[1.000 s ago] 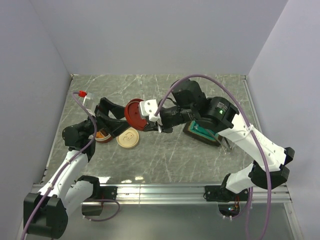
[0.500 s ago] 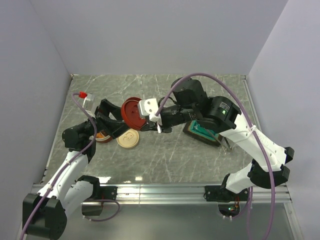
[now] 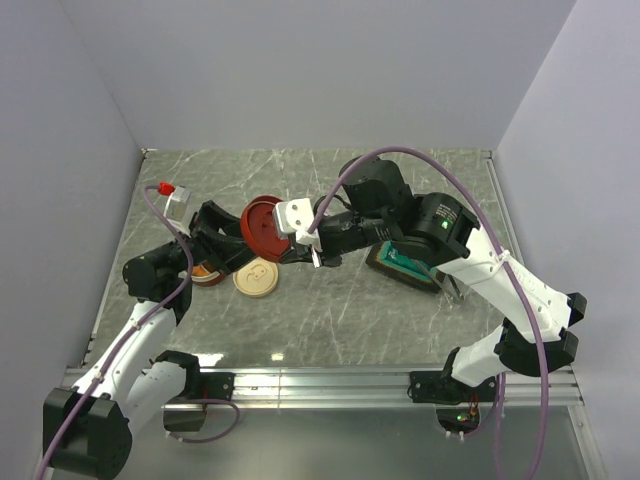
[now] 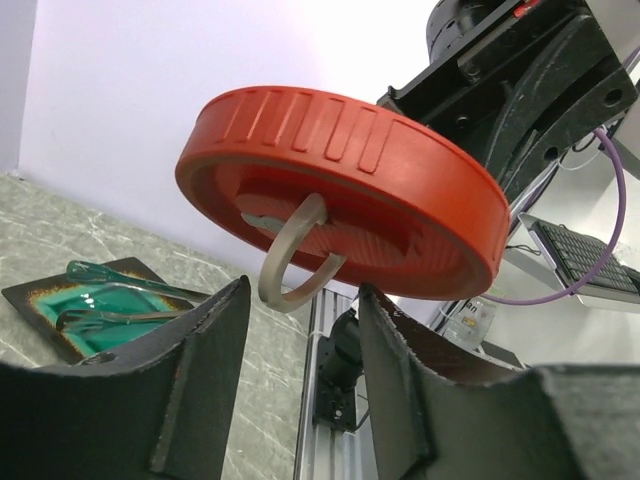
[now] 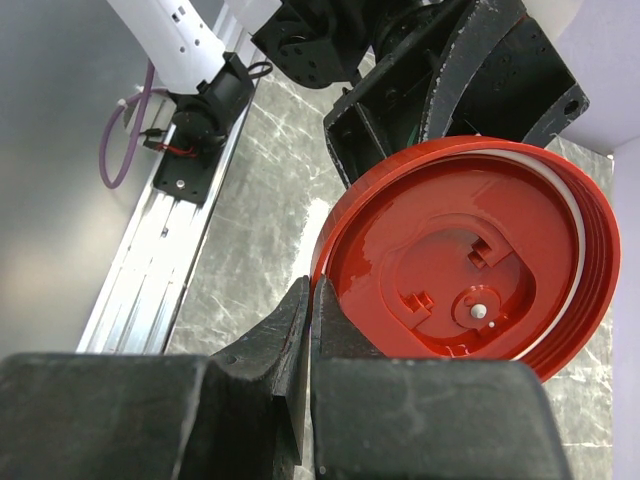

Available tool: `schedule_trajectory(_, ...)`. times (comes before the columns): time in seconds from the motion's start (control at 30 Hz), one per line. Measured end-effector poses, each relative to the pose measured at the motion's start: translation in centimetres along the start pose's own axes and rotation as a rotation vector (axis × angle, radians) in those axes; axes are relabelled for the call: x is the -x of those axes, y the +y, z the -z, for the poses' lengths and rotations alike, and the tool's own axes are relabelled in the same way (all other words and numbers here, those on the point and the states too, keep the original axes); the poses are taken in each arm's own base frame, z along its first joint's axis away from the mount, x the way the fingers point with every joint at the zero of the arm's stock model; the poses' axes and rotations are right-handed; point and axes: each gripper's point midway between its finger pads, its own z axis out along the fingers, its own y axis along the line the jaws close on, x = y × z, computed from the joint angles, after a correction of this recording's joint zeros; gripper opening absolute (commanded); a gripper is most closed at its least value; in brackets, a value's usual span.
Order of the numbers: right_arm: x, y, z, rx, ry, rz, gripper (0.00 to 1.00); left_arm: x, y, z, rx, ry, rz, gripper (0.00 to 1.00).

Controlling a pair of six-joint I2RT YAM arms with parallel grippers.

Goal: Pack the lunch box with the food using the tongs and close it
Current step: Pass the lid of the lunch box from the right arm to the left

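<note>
from the near edge of the worktop the left arm rises on the left and bends inward, its left hand tipped upward under a red lid. the right arm climbs from the right, arches high and comes down toward the middle, so its right hand meets the same lid from the other side. that right hand is pinched tight on the lid's rim, holding it tilted in the air above the worktop. the left hand's two fingers stand partly apart and grip nothing; the lid's pale ring handle hangs just over the gap between them. only the left wrist view shows that ring and the ribbed top face; the right wrist view shows the underside with its white seal. below the left arm sit a round tan container and a brown one, a small gap between them; i can't make out food pieces in them. farther right, under the right arm, a green tray lies flat, and the tongs rest on it, well apart from both hands.
</note>
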Motion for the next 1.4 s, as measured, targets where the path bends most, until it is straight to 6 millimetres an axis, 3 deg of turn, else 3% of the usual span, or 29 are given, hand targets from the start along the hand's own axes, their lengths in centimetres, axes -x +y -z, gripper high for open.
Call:
schedule_trajectory(0.63, -0.7, 0.3, -0.4, 0.012, 0.015, -0.015, 0.0, 0.3, -0.6, -0.2, -0.019, 0.009, -0.002, 0.29)
schedule_trajectory(0.73, -0.7, 0.3, -0.4, 0.012, 0.014, -0.015, 0.0, 0.4, -0.8, -0.3, -0.023, 0.011, -0.003, 0.13)
schedule_trajectory(0.77, -0.7, 0.4, -0.4, 0.016, 0.012, -0.016, 0.0, 0.5, -0.8, -0.3, -0.022, 0.01, -0.003, 0.01)
schedule_trajectory(0.87, -0.7, 0.4, -0.4, 0.015, 0.016, -0.016, 0.0, 0.4, -0.7, -0.3, -0.016, 0.014, 0.012, 0.01)
schedule_trajectory(0.97, -0.9, 0.2, -0.4, 0.003, 0.024, -0.027, 0.24, 0.4, -0.4, -0.3, 0.006, 0.023, 0.029, 0.01)
schedule_trajectory(1.0, -1.2, 0.1, -0.4, -0.011, 0.033, -0.043, 0.4, 0.4, -0.2, -0.4, 0.017, 0.03, 0.03, 0.01)
schedule_trajectory(1.1, -2.1, -0.7, -0.6, -0.059, 0.052, -0.07, 0.57, 0.4, 0.8, -0.6, 0.079, 0.081, 0.021, 0.01)
schedule_trajectory(1.23, -4.7, -2.1, 0.5, -0.13, 0.092, -0.15, 0.63, 1.1, 2.4, -0.7, 0.195, 0.162, -0.049, 0.01)
schedule_trajectory(1.4, -8.6, -5.1, 4.2, -0.285, 0.126, -0.273, 0.64, 1.6, 4.8, 0.8, 0.404, 0.275, -0.181, 0.01)
